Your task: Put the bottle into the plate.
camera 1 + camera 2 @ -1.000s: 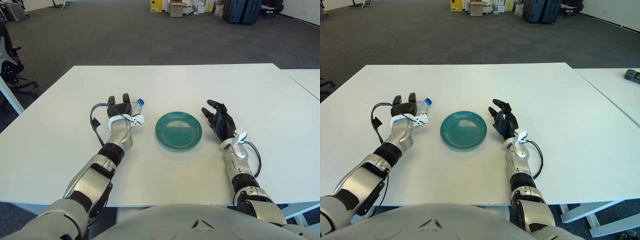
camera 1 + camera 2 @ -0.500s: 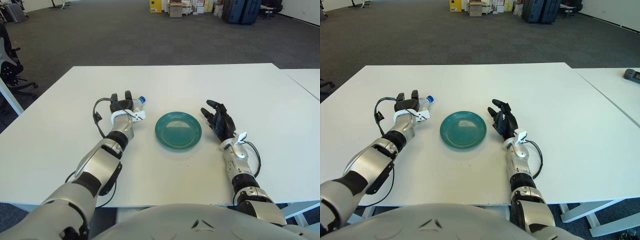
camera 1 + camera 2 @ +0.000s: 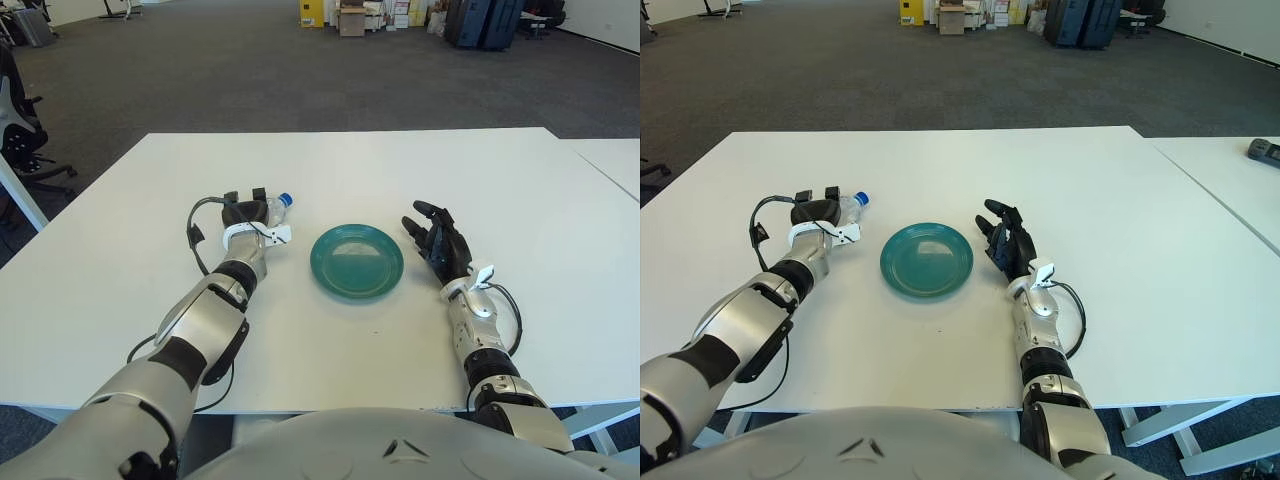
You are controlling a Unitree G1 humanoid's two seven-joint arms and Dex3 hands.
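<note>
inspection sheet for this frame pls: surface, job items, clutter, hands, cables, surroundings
Surface: white table, bare apart from the job's things and the arms.
Job's things: clear bottle with blue cap, left of the green plate, not on it; nothing lies in the plate.
Clutter: nothing seen on this table; a dark object on the neighbouring table at right.
Hands: left hand starting to close around the bottle; right hand right of the plate, fingers spread, holding nothing.
Cables: black cable looped by the left wrist; another by the right wrist.
Surroundings: grey carpet, office chair at left, boxes and cases at the far wall.
</note>
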